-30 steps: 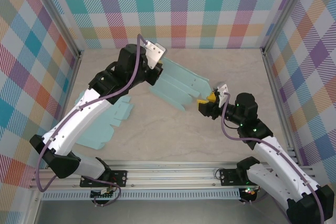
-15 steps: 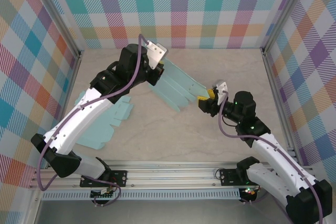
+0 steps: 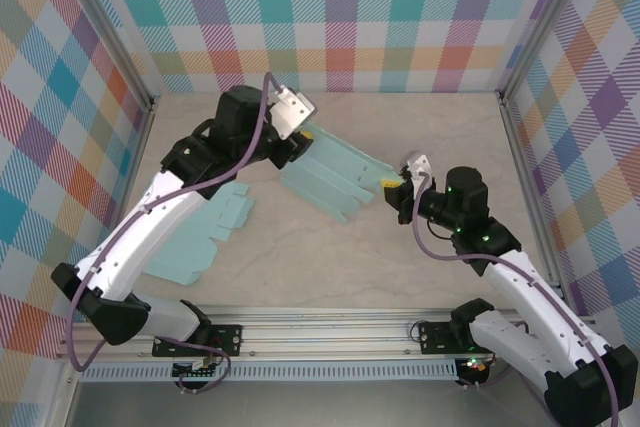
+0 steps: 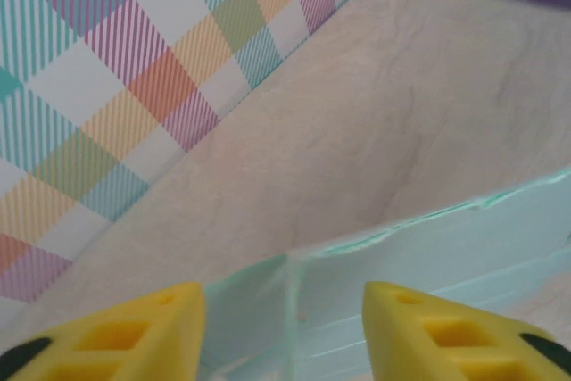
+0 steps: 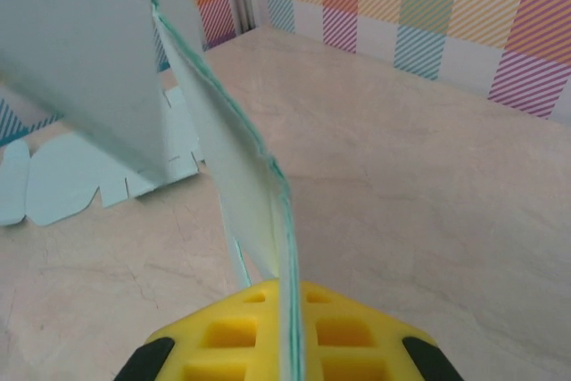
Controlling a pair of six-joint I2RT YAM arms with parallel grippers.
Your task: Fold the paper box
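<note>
The paper box (image 3: 335, 175) is a pale teal creased sheet, held tilted above the middle of the table. My right gripper (image 3: 392, 187) is shut on its right edge; in the right wrist view the thin edge of the sheet (image 5: 234, 176) runs straight into the closed yellow fingers (image 5: 241, 338). My left gripper (image 3: 299, 135) is at the sheet's far left corner. In the left wrist view its yellow fingertips (image 4: 134, 332) stand apart, and the sheet's upper edge (image 4: 357, 260) lies between them with a gap on each side.
A second flat teal sheet (image 3: 195, 237) lies on the table under my left arm and appears again in the right wrist view (image 5: 62, 186). Checked walls and metal posts (image 3: 510, 137) enclose the marble table. Bare tabletop (image 3: 330, 257) lies in front of the held sheet.
My right gripper has closed on the sheet's right edge. My left gripper has opened and let go of the far corner, and the sheet has tipped lower and flatter.
</note>
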